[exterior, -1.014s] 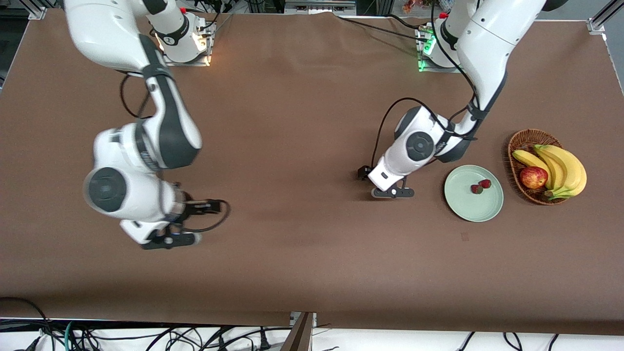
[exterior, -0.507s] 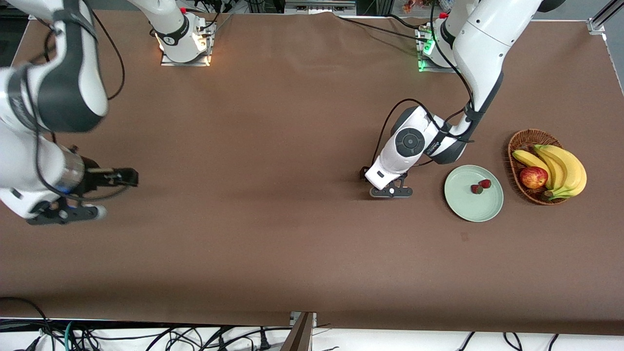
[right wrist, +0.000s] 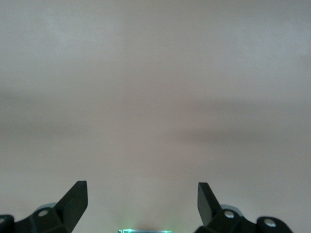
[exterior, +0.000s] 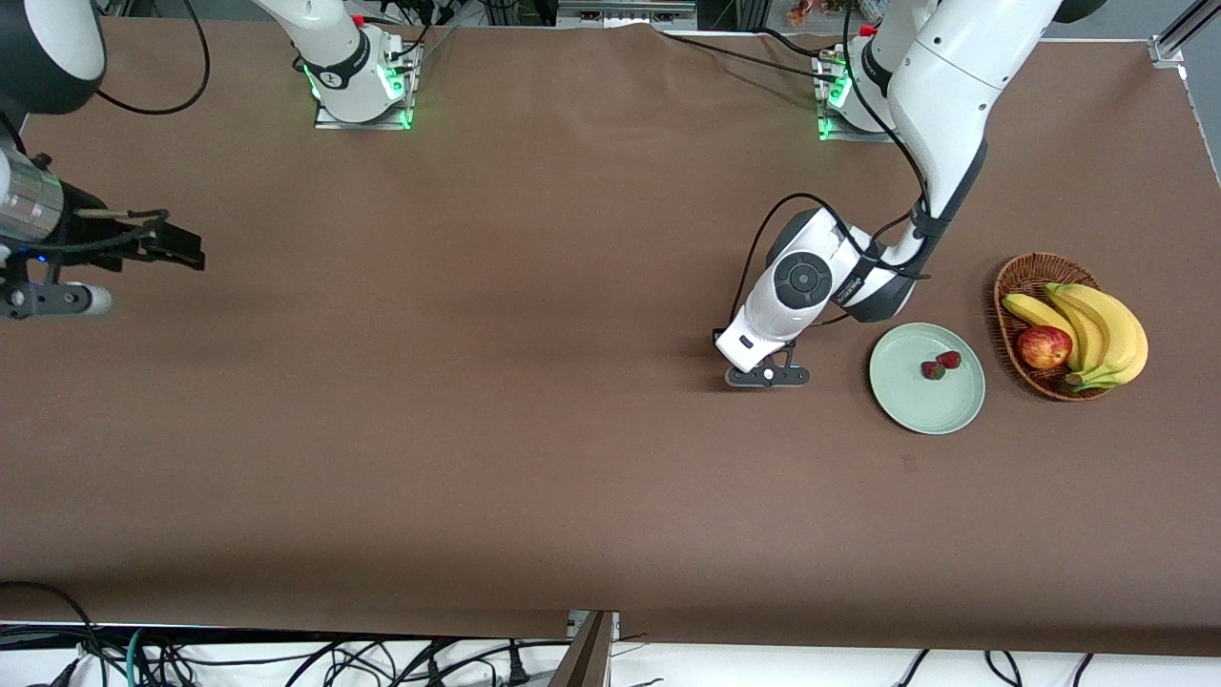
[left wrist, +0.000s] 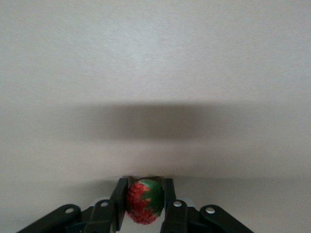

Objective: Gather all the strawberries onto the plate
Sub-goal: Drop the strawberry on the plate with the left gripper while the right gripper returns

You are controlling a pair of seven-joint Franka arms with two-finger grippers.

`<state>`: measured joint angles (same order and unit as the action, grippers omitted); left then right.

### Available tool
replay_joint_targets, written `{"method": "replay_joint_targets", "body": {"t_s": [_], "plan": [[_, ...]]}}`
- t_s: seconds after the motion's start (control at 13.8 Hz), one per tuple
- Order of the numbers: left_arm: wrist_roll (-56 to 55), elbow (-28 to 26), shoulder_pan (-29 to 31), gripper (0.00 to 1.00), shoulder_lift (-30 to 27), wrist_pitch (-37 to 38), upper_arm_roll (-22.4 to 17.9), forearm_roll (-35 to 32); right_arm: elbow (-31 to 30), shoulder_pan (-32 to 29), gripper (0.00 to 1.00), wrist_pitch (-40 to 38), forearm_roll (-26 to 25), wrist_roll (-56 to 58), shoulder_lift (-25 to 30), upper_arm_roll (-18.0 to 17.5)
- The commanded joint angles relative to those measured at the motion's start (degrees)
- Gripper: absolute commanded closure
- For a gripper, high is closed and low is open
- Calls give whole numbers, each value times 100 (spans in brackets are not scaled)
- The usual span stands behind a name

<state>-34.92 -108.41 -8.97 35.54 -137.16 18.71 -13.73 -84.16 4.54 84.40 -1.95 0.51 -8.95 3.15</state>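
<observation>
Since a second ago, the right arm has swung out to its own end of the table, where the right claw [right wrist: 142,204] now waits with fingers spread wide over bare cloth. Meanwhile the left claw [left wrist: 144,203], low over the table [exterior: 534,401] just beside the plate [exterior: 906,405], has closed on the third strawberry [left wrist: 144,201]. Two strawberries [exterior: 941,365] already lie on that plate. Next, probably, comes lifting and carrying the berry sideways over the plate.

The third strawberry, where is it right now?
The third strawberry is clamped in the left gripper, down at the table beside the plate, where the other two strawberries already lie.
</observation>
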Motion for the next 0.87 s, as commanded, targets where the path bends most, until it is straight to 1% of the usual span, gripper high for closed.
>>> {"method": "replay_joint_targets", "body": {"t_s": [0.0, 0.14, 0.22, 0.29, 0.51, 0.58, 0.65, 0.8], "plan": [[352, 433, 80, 100, -232, 960, -25, -384, -364, -146, 0, 33, -183, 46, 499, -218], [1123, 811, 298, 100, -250, 1575, -60, -393, -443, -190, 0, 68, -200, 54, 596, -280], [1684, 944, 439, 100, -328, 1778, -112, -394, -409, -190, 0, 33, -200, 63, 553, -280], [2212, 980, 623, 100, -372, 1815, -156, -394, -365, -190, 0, 33, -200, 72, 535, -254], [3908, 980, 1396, 100, -408, 1772, -165, -411, -276, -155, 0, 15, -200, 63, 465, -253], [4558, 937, 1616, 100, -338, 1667, -157, -481, -276, -155, 0, 24, -192, 63, 456, -245], [5077, 893, 1870, 100, -251, 1405, -157, -481, -268, -155, 0, 24, -192, 63, 456, -245], [5704, 779, 2232, 100, -118, 1105, -131, -473, -268, -155, 0, 6, -174, 63, 465, -245]]}}
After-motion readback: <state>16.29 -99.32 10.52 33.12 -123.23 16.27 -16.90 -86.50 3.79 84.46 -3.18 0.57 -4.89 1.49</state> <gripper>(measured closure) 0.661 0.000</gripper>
